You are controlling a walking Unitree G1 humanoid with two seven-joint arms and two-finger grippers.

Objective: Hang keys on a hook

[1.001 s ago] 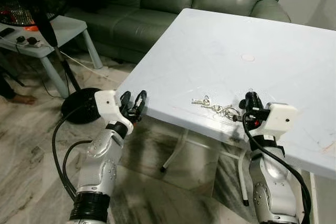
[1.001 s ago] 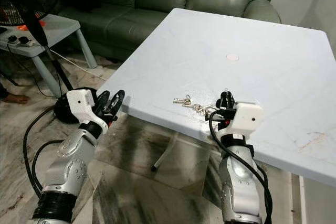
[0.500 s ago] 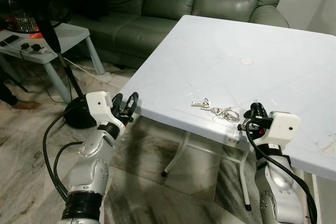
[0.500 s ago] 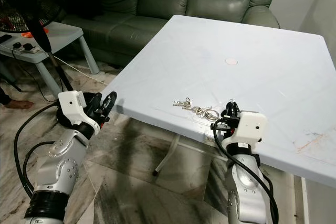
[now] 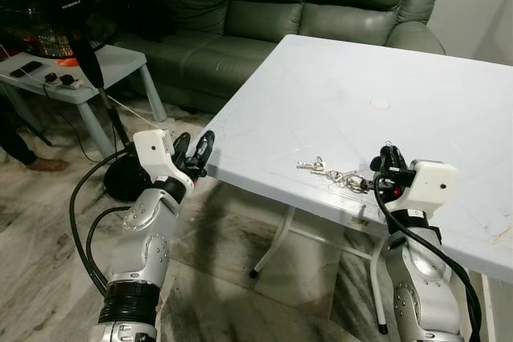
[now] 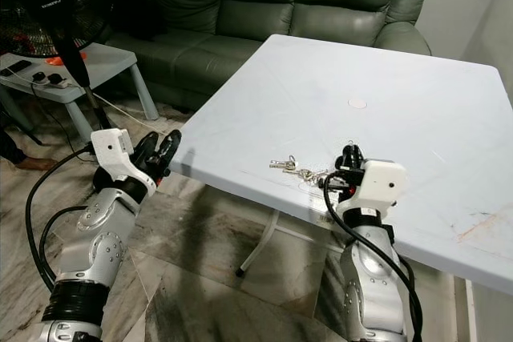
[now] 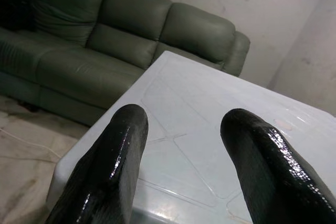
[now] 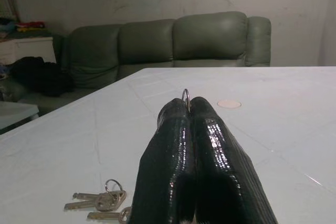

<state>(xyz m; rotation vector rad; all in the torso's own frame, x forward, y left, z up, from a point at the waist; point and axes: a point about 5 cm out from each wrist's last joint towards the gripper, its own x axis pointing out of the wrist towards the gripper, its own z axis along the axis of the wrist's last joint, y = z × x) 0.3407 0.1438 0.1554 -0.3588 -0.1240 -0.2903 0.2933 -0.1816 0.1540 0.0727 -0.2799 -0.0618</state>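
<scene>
**Right gripper pinches a thin metal ring at the table's near edge**

Right gripper (image 5: 386, 167) sits low and right of centre in the left eye view, its fingers pressed together with a thin metal ring standing up between the tips, as the right wrist view shows. The white table (image 5: 337, 86) fills the middle and right of the frame, with the green sofa (image 5: 264, 14) across the top. The keys (image 5: 330, 172) lie on the table close to its near edge, strung out in a chain whose long axis runs from centre frame toward the gripper, so the bunch trails off to the gripper's left with its ring end free of the fingers. The right arm rises from the bottom right, forearm upright, wrist level with the tabletop. The left gripper (image 5: 195, 154), fingers spread and holding nothing, hovers left of centre just off the table's corner, farther from the keys. No hook can be made out, so the carry direction is unclear.
</scene>
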